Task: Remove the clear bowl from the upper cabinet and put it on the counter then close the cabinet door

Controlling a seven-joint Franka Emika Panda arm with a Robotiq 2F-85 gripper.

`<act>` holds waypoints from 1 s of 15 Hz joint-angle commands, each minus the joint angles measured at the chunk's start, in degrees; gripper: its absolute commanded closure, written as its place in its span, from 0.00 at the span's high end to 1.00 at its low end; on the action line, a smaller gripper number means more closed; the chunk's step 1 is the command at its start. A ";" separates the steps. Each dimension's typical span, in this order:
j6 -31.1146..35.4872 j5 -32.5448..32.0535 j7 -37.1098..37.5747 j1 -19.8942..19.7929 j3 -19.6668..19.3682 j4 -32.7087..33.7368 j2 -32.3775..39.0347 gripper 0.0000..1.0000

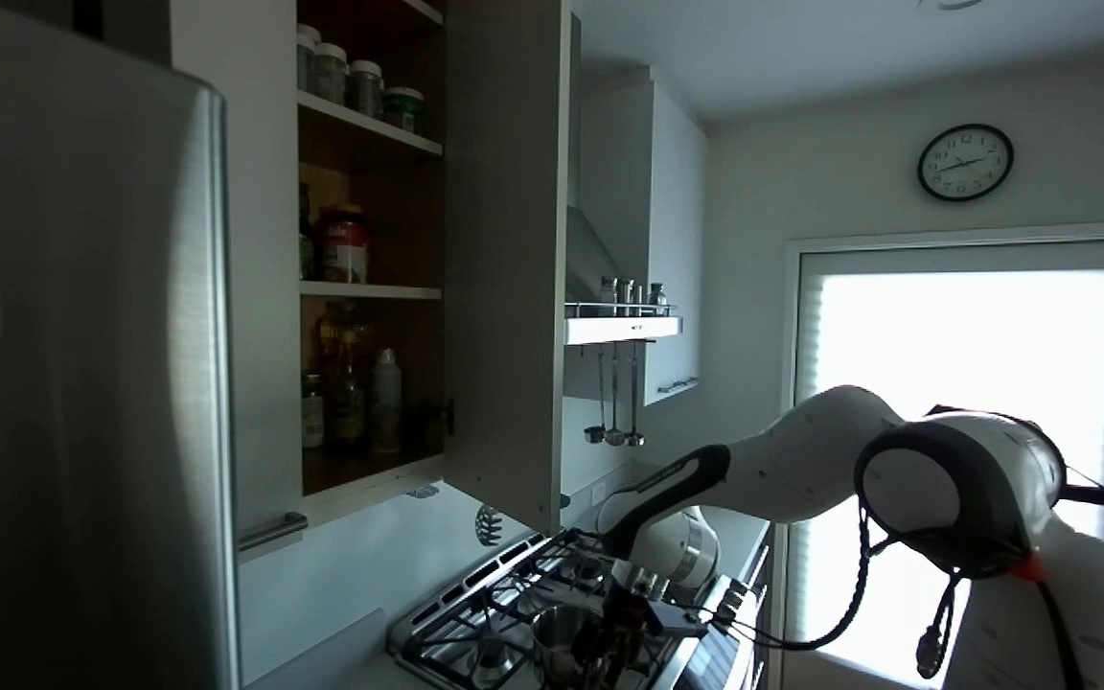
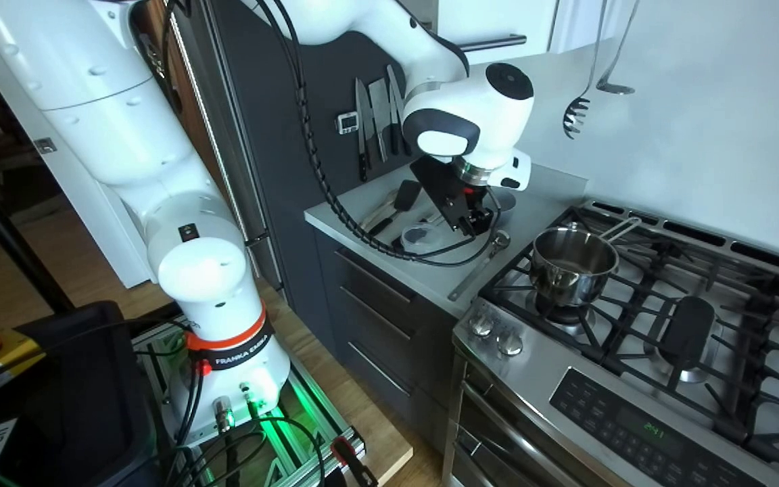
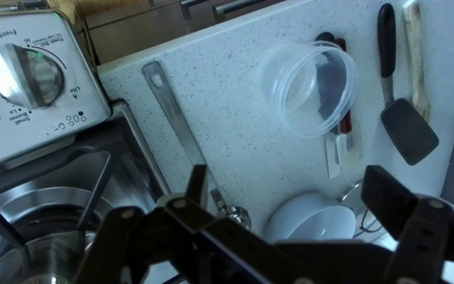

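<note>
The clear bowl stands on the speckled counter, partly over some red- and black-handled tools. It also shows on the counter in an exterior view. My gripper is open and empty, with its two fingers wide apart above the counter. In an exterior view it points down, beside the clear bowl and apart from it. The upper cabinet is open, with jars and bottles on its shelves. The cabinet door stands swung open, its panel jutting out toward the stove side.
A white bowl sits under the gripper. A long ladle-like utensil and a dark spatula lie on the counter. A steel pot stands on the gas stove. The steel fridge flanks the cabinet.
</note>
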 commanded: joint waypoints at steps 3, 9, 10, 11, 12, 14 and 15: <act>-6.90 7.51 -3.05 -1.56 -5.34 4.46 -1.43 1.00; -17.82 16.26 -3.05 -4.06 -9.14 10.46 -1.13 1.00; -20.28 17.38 -2.84 -4.54 -9.50 11.31 -1.19 1.00; -21.84 18.30 -2.66 -4.97 -9.62 11.80 -1.36 1.00; -23.96 19.06 -2.24 -5.39 -9.73 12.19 -1.79 1.00; -27.44 20.15 -1.73 -6.14 -9.68 12.75 -2.54 1.00; -28.95 20.75 -1.60 -6.45 -9.63 12.93 -2.90 1.00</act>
